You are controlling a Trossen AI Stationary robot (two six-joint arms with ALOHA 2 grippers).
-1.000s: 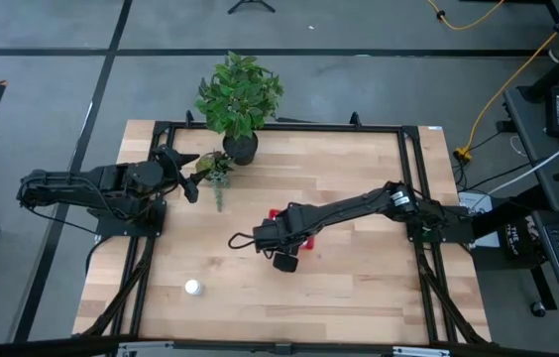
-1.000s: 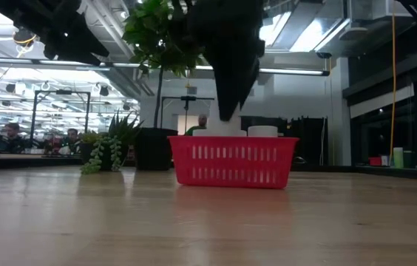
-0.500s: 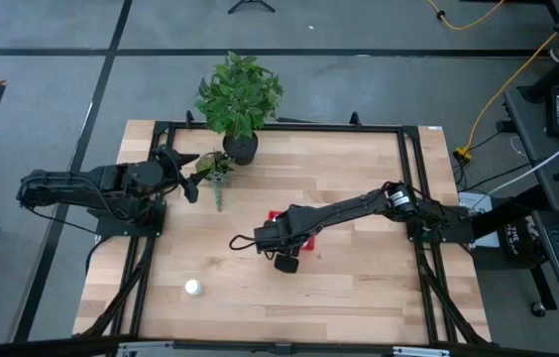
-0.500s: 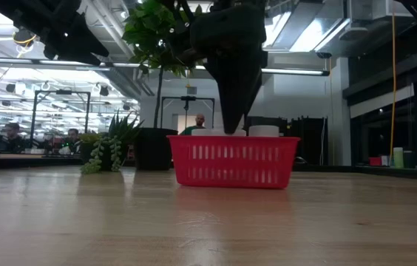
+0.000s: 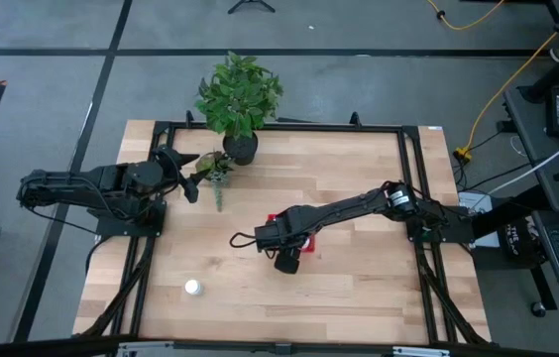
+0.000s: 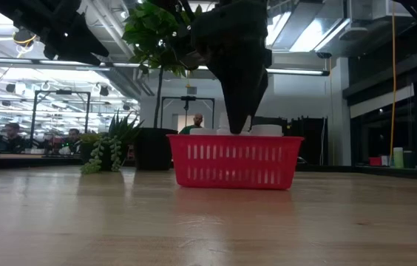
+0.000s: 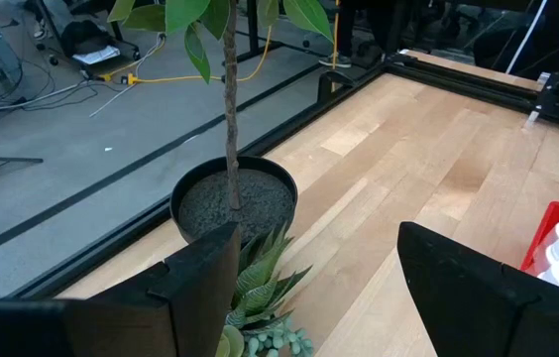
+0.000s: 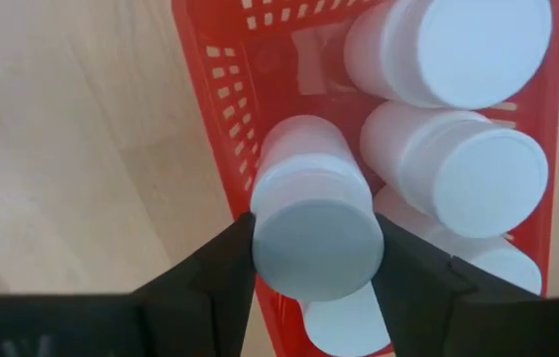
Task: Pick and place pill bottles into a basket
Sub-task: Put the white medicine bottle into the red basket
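The red basket [image 6: 234,161] stands mid-table, mostly hidden under my right arm in the high view [image 5: 308,245]. Several white pill bottles [image 8: 488,169] stand in it, their caps showing above the rim [image 6: 266,131]. My right gripper [image 8: 316,263] is above the basket [image 6: 238,125], opening around another pill bottle [image 8: 311,198] that stands inside the basket by its side wall [image 8: 210,109]. One more pill bottle [image 5: 192,288] stands on its base on the table at the near left. My left gripper [image 5: 188,178] is open and empty at the far left, by the plants. My right gripper is letting go of the pill bottle's cap [image 8: 316,238], which is still between its two fingers [image 8: 222,270]. The fingers come from above, pointing down. The bottle stands upright inside the basket, next to the side wall; whether its base rests on the basket's floor does not show.
A tall plant in a dark pot [image 5: 240,147] and a small succulent [image 5: 217,171] stand at the far left, right before my left gripper [image 7: 319,288]. A black frame [image 5: 413,198] borders the table. Bare wood lies toward the near edge.
My right gripper has gone down only a little: a second ago the pill bottle was already inside the basket, and it is still there among the others. The gripper is now opening to let go of it.
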